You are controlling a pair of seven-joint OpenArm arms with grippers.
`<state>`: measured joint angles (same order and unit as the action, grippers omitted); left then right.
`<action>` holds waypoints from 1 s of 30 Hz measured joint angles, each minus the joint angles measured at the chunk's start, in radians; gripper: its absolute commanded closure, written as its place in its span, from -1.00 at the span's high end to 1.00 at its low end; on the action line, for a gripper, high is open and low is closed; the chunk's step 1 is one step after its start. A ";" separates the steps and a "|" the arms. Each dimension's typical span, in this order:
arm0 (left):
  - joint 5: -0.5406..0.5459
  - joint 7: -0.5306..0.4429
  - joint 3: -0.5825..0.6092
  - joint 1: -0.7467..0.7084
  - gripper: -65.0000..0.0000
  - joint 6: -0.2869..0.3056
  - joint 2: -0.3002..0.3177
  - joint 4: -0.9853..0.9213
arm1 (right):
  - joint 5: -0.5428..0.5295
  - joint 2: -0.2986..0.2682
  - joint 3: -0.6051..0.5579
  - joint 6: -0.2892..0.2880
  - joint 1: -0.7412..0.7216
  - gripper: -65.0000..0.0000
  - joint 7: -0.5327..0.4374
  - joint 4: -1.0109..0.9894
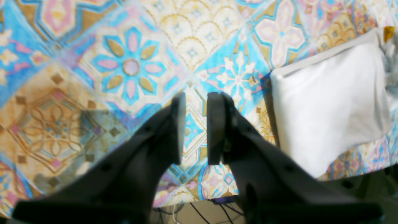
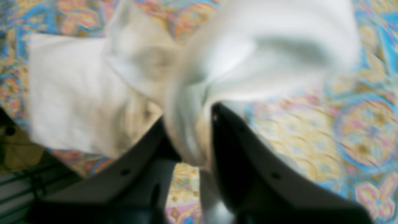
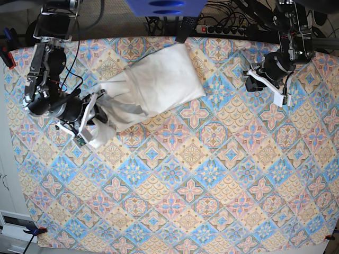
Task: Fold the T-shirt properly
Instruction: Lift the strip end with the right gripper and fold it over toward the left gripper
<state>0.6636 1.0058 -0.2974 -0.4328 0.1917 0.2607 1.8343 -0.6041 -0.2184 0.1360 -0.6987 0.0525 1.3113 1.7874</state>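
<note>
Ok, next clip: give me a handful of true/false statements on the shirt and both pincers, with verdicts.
1. The right pincer grips white fabric of the T-shirt. True.
2. The left pincer holds a sleeve. False: nothing sits between its fingers, only patterned tablecloth below.
3. The T-shirt lies spread flat, print facing up. False: it is bunched and partly folded, no print showing.
4. The left pincer is apart from the shirt. True.
5. The shirt lies at the table's near edge in the base view. False: it lies toward the far edge.

counter (image 3: pixel 212 174) under patterned blue, pink and yellow tile-print cloth, black power strip (image 3: pixel 225 30) and cables at lower left, blue object (image 3: pixel 165 7) at top
</note>
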 measured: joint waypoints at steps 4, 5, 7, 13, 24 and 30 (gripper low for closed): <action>-0.006 0.007 0.012 0.013 -0.68 -0.004 -0.005 -0.066 | 0.006 0.020 -0.113 0.003 -0.006 -0.97 -0.003 0.014; -0.007 0.005 0.023 0.018 -0.68 -0.004 0.000 -0.074 | -0.003 0.022 -0.139 0.003 -0.005 -0.97 -0.005 0.014; -0.003 0.000 0.041 0.020 -0.68 -0.003 0.000 -0.079 | -0.003 0.026 -0.182 0.003 0.000 -0.97 0.000 0.026; 0.000 0.000 0.060 0.019 -0.69 -0.003 -0.003 -0.081 | 0.002 0.016 -0.327 0.003 -0.005 -0.97 -0.002 0.113; 0.000 0.000 0.060 0.020 -0.69 -0.003 -0.001 -0.082 | 0.006 0.016 -0.596 0.003 -0.013 -0.79 -0.002 0.111; 0.000 0.000 0.060 0.019 -0.68 -0.003 0.000 -0.082 | 0.005 0.000 -0.633 0.003 -0.027 -0.46 -0.001 0.056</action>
<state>0.6632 1.0061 -0.2375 -0.4133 0.1886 0.2604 1.7527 -0.5995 -0.2188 -0.4973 -0.6956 0.0257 1.3106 1.8439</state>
